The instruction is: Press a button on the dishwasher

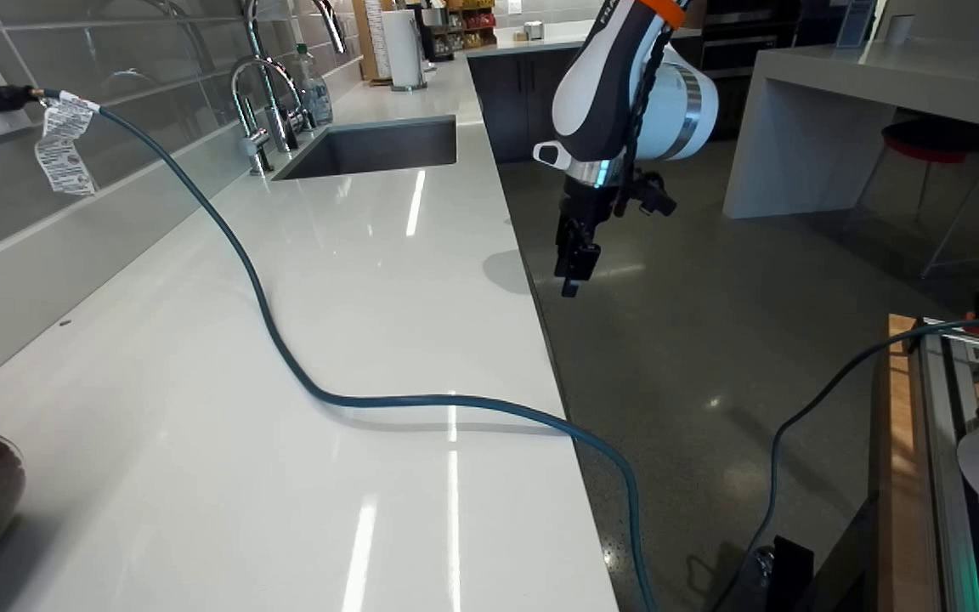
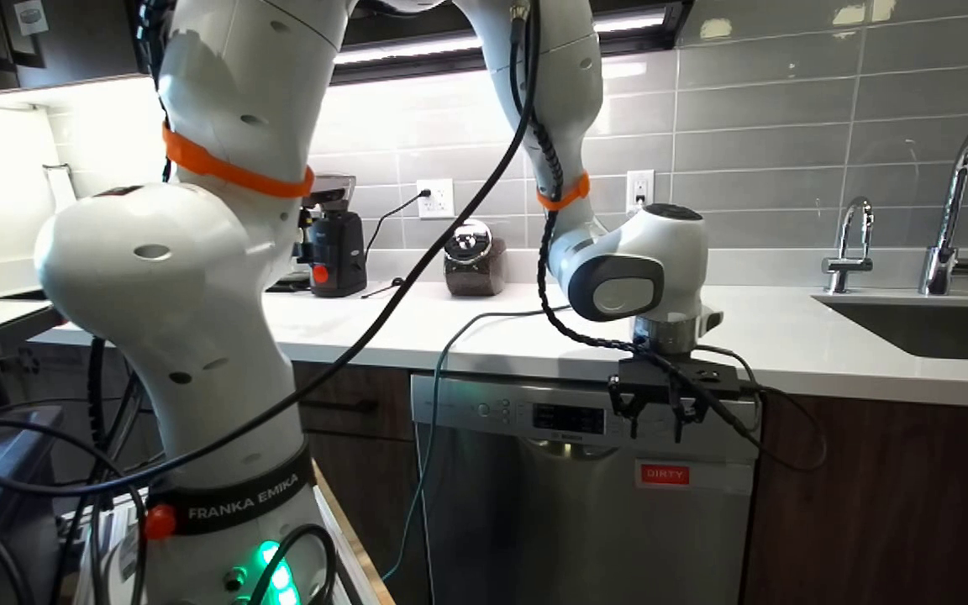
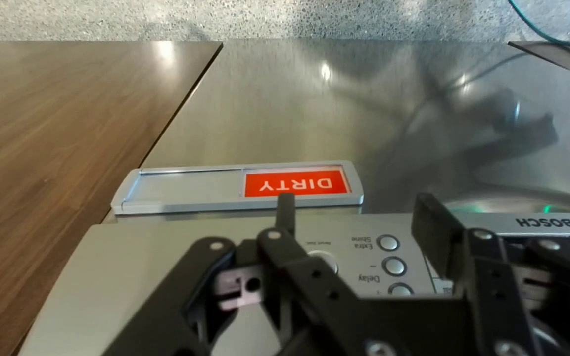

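Observation:
The silver dishwasher [image 2: 526, 521] stands under the counter in an exterior view, with a dark display [image 2: 568, 418] on its control panel. In the wrist view the panel lettering is upside down. Small round buttons [image 3: 394, 266] in a column, marked Extra Shine and Delay, show between my fingers, and a larger round button [image 3: 328, 258] is partly behind the left finger. My gripper [image 3: 356, 200] is open and empty, pointing down in front of the panel's right part. It also shows in both exterior views [image 2: 656, 430] [image 1: 573, 285]. I cannot tell whether a fingertip touches the panel.
A red DIRTY sign [image 3: 296, 183] is on the dishwasher door just below the panel. The white counter [image 1: 421, 323] overhangs above the dishwasher. A blue-green cable [image 1: 421, 400] crosses the counter and hangs over its edge. A sink [image 1: 387, 144] is set in the counter.

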{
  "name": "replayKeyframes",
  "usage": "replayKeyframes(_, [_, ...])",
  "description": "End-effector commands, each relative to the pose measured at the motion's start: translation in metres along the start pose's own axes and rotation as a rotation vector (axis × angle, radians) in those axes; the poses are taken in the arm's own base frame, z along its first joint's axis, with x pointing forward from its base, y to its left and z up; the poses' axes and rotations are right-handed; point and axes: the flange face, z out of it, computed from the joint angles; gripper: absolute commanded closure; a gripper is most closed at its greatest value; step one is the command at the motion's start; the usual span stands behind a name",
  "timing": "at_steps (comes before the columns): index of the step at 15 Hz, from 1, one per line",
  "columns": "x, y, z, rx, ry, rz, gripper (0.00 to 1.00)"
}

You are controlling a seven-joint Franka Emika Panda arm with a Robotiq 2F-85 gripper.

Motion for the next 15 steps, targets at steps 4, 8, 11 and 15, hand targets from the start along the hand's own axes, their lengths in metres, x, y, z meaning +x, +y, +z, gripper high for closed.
replayKeyframes(4, [0.004, -0.012, -0.015, 0.037, -0.080, 0.003, 0.00])
replayKeyframes(8, [0.013, -0.016, -0.027, 0.055, -0.109, 0.005, 0.00])
replayKeyframes(11, [0.019, -0.020, -0.037, 0.072, -0.130, 0.003, 0.00])
replayKeyframes(15, [0.027, -0.024, -0.055, 0.063, -0.154, 0.007, 0.00])
